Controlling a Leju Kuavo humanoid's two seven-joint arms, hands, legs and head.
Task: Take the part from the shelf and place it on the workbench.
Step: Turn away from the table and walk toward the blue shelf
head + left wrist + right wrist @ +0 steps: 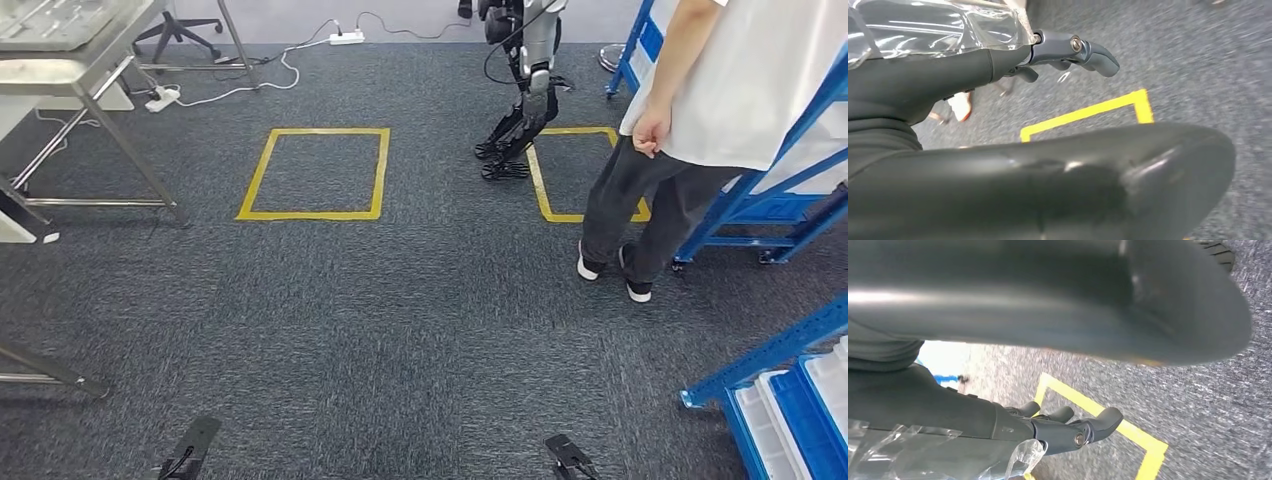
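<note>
My left hand (pixel 998 60) hangs over the grey carpet with its fingers (pixel 1088 50) stretched out and nothing in them. My right hand (pixel 1013 427) hangs the same way, its fingers (pixel 1083 427) straight and holding nothing. The blue shelf (pixel 790 190) stands at the right of the head view, and a second blue rack with white bins (pixel 800 400) is at the lower right. The metal workbench (pixel 70 60) stands at the far left. I see no part in any view.
A person in a white shirt (pixel 720 90) stands in front of the blue shelf. Another robot (pixel 525 90) stands at the far middle beside a yellow floor square (pixel 560 170). A second yellow square (pixel 315 172) marks the carpet. Cables and a power strip (pixel 345 38) lie at the back.
</note>
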